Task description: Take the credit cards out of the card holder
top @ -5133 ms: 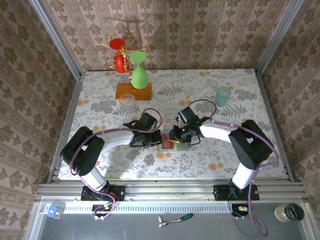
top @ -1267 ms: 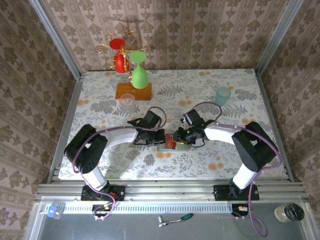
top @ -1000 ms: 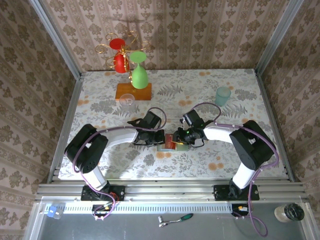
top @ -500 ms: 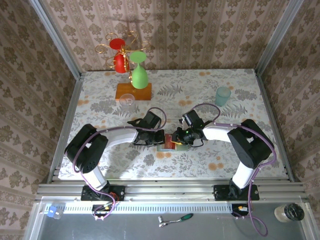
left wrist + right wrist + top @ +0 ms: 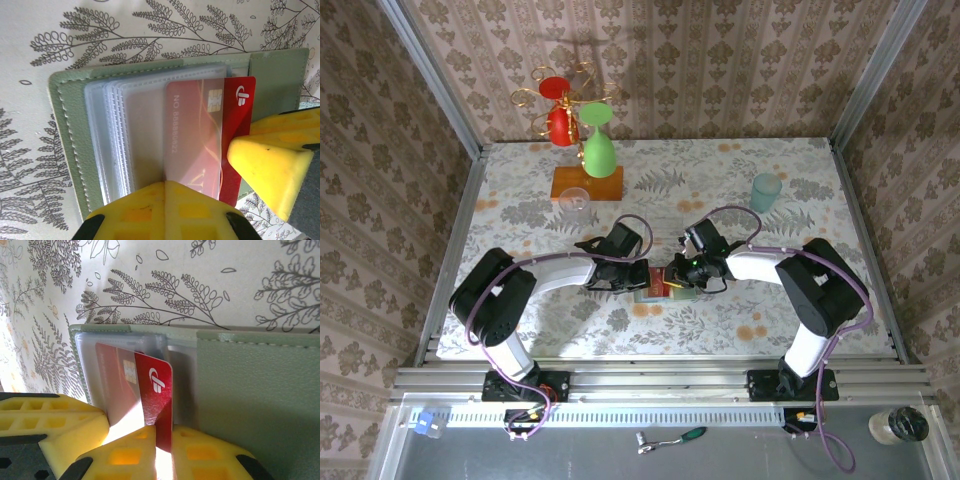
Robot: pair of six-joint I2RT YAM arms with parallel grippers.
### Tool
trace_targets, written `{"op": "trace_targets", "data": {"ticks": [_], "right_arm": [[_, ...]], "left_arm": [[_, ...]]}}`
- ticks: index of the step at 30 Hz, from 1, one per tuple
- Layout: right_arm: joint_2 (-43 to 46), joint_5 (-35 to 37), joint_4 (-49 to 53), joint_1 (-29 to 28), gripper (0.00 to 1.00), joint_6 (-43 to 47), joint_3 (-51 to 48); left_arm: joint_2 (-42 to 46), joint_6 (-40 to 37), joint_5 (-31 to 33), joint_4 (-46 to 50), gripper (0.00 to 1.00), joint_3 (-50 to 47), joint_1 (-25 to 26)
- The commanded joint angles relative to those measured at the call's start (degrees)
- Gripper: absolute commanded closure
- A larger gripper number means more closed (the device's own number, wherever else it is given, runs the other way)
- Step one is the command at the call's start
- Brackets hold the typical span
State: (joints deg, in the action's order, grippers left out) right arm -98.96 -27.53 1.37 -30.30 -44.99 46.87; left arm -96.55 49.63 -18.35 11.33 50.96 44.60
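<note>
Flat on the counter (image 5: 720, 322), right between the two tools: card holder (image 5: 260, 390), pale green, spread open like a book, stack of clear sleeves (image 5: 140, 125) on its inner side. Both tools down at its near edge, close side by side.

Closed narrow on the red card (image 5: 156, 385) with the right tool (image 5: 163, 456): one yellow pad on each face of the card's near edge, a small gap still to see between them. Chip end of the card under a clear sleeve, logo end out past the sleeve's edge, toward the holder's other half. Rest of that half lying plain green, just to the right of the right tool.

Just left of the right tool, touching the sleeve stack: left tool (image 5: 165, 202), fully shut, yellow fingers pressed together, tips down on the near edge of the sleeves and the card. Pinning or gripping something there, cannot tell. Beside it on the right in the left wrist view, one of the right tool's fingers (image 5: 267, 175) against the card's free end.

Well beyond the right tool, toward the far right of the counter: teal cup (image 5: 766, 190). Well beyond the left tool, at the far side: wooden base (image 5: 587, 183) with a wire stand, red glass (image 5: 560, 125) and green glass (image 5: 598, 152) on it.
</note>
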Motion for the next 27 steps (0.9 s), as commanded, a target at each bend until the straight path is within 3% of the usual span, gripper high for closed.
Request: {"op": "trace_targets", "data": {"ticks": [1,27], "right_arm": [[1.5,0.8,1.2,0.9,0.88,0.9,-1.7],[9.0,6.7,17.3,2.0,0.91,6.6,1.7]], "left_arm": [[-0.3,-0.8,0.0,2.3,1.0,-1.3,-0.2],[-0.2,-0.8,-0.1,1.6,1.0,-1.2,-0.3]]}}
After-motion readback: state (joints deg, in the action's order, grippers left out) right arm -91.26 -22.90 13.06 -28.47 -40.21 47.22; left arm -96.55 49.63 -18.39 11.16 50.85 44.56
